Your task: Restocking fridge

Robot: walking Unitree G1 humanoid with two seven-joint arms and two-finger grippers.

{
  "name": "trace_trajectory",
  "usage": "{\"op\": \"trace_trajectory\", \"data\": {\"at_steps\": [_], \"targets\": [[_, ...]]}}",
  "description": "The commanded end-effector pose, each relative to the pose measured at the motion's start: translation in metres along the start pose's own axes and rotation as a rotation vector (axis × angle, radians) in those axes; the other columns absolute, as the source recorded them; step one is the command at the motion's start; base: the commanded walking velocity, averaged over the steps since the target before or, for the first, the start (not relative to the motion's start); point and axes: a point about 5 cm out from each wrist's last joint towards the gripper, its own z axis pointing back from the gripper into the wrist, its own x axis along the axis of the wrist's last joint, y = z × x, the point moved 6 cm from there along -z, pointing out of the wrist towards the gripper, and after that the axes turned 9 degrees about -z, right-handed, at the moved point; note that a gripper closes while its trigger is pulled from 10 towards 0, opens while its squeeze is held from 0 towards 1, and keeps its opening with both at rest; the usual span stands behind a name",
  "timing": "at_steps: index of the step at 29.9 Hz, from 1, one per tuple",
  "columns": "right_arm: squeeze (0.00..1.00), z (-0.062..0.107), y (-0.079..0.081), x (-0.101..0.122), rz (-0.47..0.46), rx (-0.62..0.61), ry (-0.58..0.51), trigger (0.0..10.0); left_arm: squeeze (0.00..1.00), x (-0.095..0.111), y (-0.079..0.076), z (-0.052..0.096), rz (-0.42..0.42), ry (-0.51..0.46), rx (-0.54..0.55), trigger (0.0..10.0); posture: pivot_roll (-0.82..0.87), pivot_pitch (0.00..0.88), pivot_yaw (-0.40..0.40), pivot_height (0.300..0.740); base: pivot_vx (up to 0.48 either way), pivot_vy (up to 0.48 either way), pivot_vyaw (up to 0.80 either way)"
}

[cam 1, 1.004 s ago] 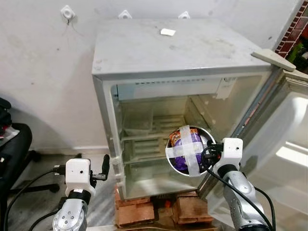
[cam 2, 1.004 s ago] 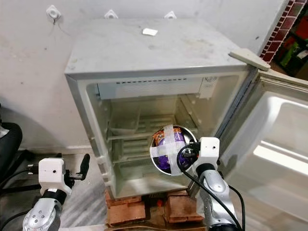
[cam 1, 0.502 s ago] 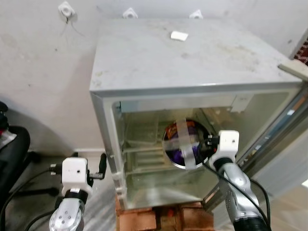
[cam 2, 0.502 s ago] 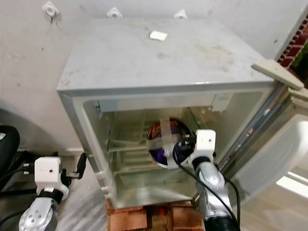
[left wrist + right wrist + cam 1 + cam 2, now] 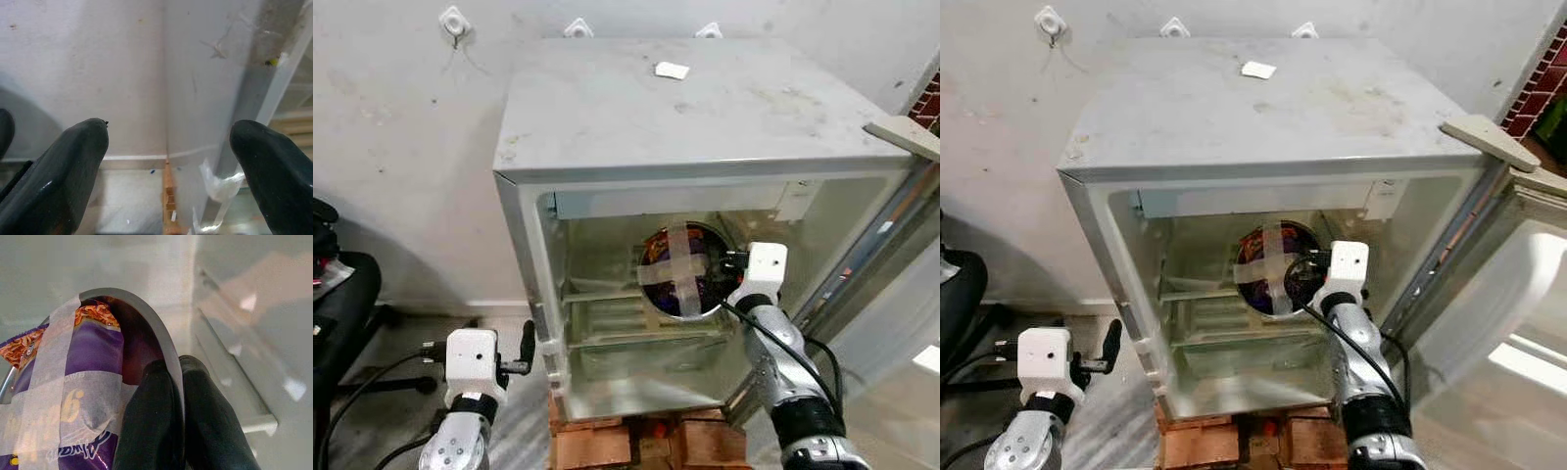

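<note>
So the right hand [image 5: 168,396] is pinched on the metal bowl's [image 5: 682,268] rim inside the fridge [image 5: 705,127]. Stiff, probably light (taped packet inside). Left hand [image 5: 166,166] hangs open.

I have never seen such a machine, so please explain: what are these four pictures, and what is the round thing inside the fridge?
A humanoid robot is restocking a small fridge with its door open. Two pictures come from cameras on its head, two from its wrists. The right gripper pinches the rim of a metal bowl, inside the fridge. A purple packet is taped into it with white tape. The left gripper waits open, low beside the fridge. A small white piece lies on top.
</note>
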Motion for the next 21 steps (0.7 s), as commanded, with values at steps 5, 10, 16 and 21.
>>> {"op": "trace_trajectory", "data": {"at_steps": [5,10,16,21], "targets": [[0.00,-0.014,-0.012,0.015,-0.093,-0.118,-0.036,10.0,0.00,0.001,0.007,0.004,-0.016,0.008,0.019,10.0,0.20,0.047,-0.041,0.740,0.000,0.000,0.00],[0.00,-0.022,-0.021,0.015,-0.150,-0.216,-0.013,10.0,0.00,-0.001,0.008,0.012,-0.019,0.025,0.024,10.0,0.21,0.067,-0.040,0.740,0.000,0.000,0.00],[0.00,-0.026,-0.020,0.007,-0.280,-0.264,0.037,10.0,0.00,0.003,0.007,0.021,-0.019,0.032,0.018,10.0,0.28,0.115,-0.040,0.740,0.000,0.000,0.00],[0.00,-0.032,-0.007,0.012,-0.415,-0.271,0.038,10.0,0.00,0.005,0.015,0.040,-0.024,0.058,0.037,10.0,0.33,0.174,-0.037,0.740,0.000,0.000,0.00]]}}
